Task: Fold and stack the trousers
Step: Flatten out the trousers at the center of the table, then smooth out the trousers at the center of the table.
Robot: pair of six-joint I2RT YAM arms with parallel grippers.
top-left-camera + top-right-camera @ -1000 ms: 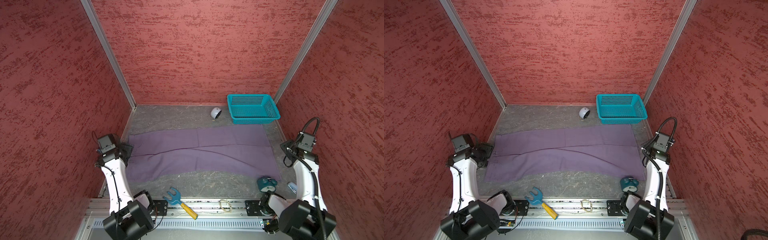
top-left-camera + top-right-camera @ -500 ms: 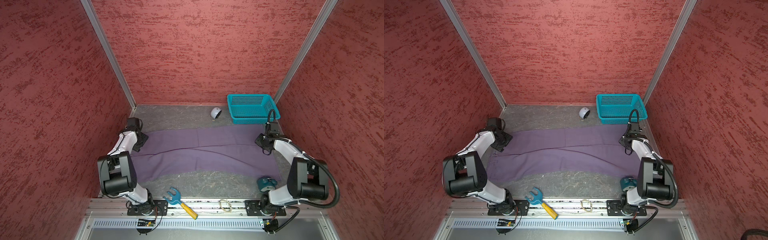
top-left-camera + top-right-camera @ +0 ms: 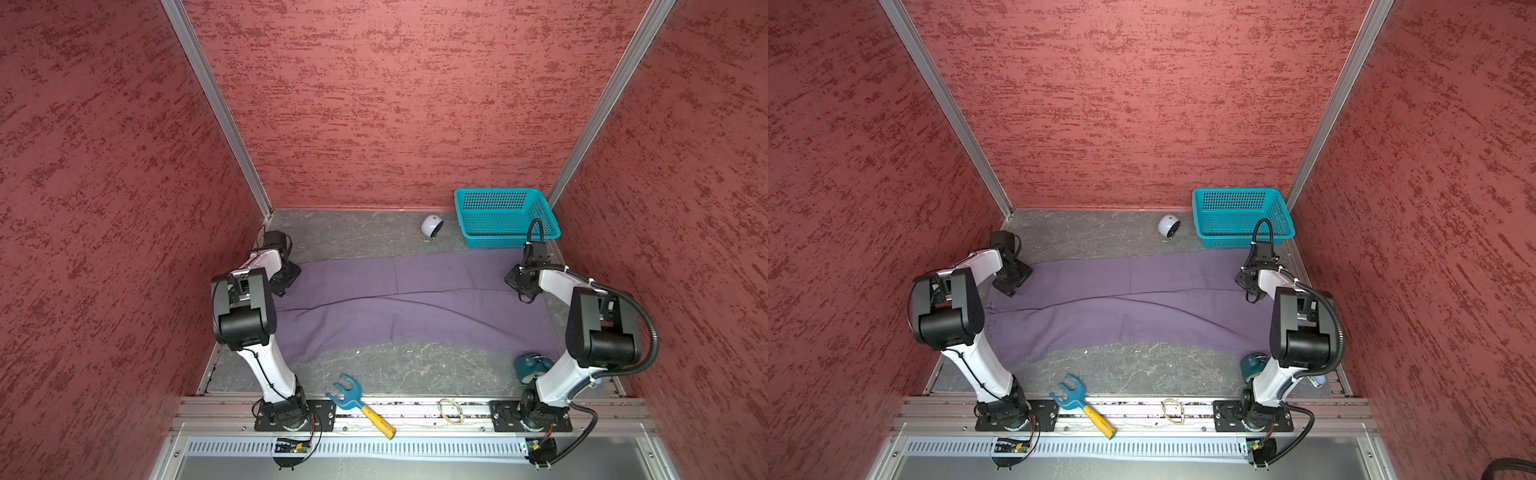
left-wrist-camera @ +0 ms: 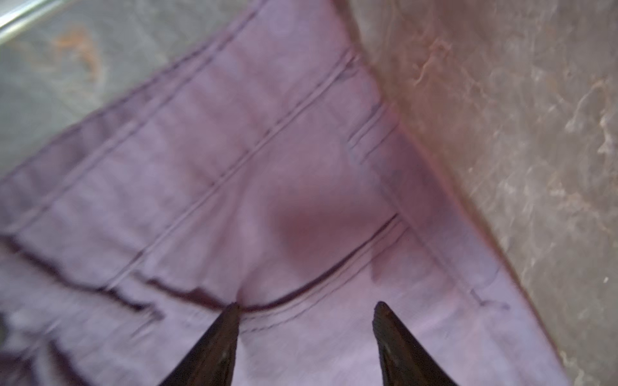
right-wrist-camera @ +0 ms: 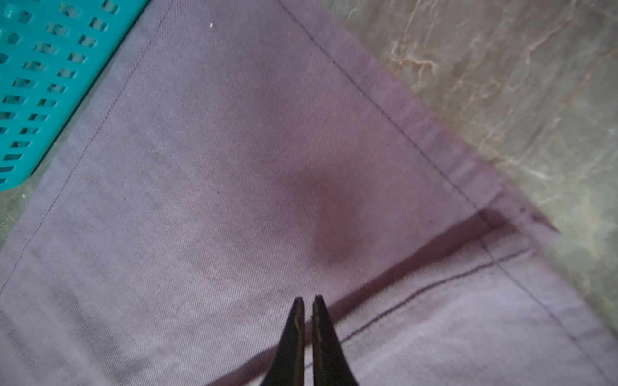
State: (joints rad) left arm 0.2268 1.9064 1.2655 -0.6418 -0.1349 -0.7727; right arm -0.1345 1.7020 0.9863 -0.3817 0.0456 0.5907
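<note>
Two sets of jaws are hanging low over the cloth rn. L jaws are standing apart, tips poised just over a curved pocket seam near the waist, nothing btw them. R jaws are sitting shut, tips together right at the cloth by the leg hem; can't tell whether any fabric is getting pinched.

The trousers are lying spread flat across the grey counter, waist end under the L arm, hem ends under the R arm, far edge just beside the teal basket. No fold made yet.

Handling, imo: they're looking soft, light and floppy, a thin woven twill w/ no stiffness, so any lifted part is going to sag and drag the rest along. Not fragile; prob clinging a bit to that matte counter rather than sliding. Best holds are looking like the thicker bits: a waistband corner for L, a doubled hem corner for R, pinching an edge rather than the flat middle.

Looks: muted purple, two long legs lying side by side w/ a dark crease running btw them, near edge bowing; darker stitch lines, pocket at the waist, neat stitched hems at the other end. Way bigger than the basket.
</note>
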